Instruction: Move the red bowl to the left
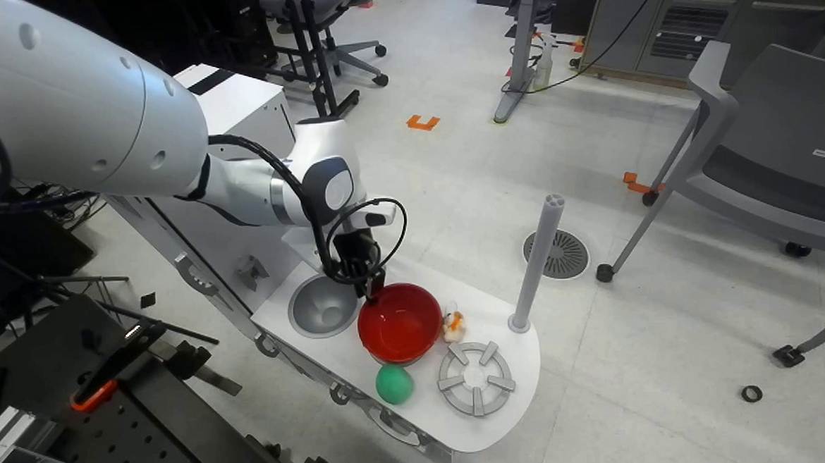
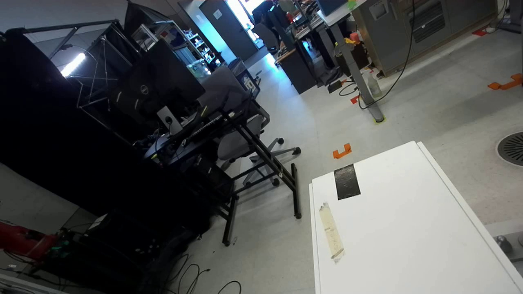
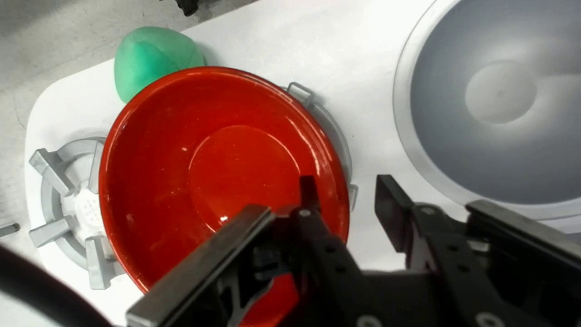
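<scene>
While the white counter's (image 1: 488, 319) edges flank the round red plastic bowl (image 1: 401, 324), the black gripper (image 3: 348, 195) straddles its rim, fingers apart.

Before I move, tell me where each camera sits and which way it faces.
Wrist view: on the wrist, facing down at the shiny round red bowl; the black hand shows.
Exterior view: high beside the white jointed arm, facing down at that bowl; arm and hand show.
Exterior view: above a white rectangular surface, facing the grey wheeled office chair; that arm is absent.
Both exterior views share the round grey floor drain.
</scene>
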`<action>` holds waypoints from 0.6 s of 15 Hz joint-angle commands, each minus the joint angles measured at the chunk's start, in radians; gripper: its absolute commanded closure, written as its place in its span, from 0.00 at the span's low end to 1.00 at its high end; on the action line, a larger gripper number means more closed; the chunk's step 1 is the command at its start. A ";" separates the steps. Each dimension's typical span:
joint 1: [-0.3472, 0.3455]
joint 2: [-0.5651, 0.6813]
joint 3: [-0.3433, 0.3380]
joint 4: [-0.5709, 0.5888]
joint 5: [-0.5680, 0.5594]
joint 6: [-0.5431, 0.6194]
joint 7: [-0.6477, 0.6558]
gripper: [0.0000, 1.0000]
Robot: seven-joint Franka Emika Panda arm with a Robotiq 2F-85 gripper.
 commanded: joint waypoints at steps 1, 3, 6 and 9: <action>-0.017 0.000 0.023 0.017 0.047 -0.029 -0.053 0.31; -0.024 0.000 0.033 0.031 0.058 -0.047 -0.091 0.16; -0.039 -0.016 0.044 0.030 0.044 -0.084 -0.151 0.00; -0.051 -0.103 -0.002 -0.062 0.042 -0.198 -0.118 0.00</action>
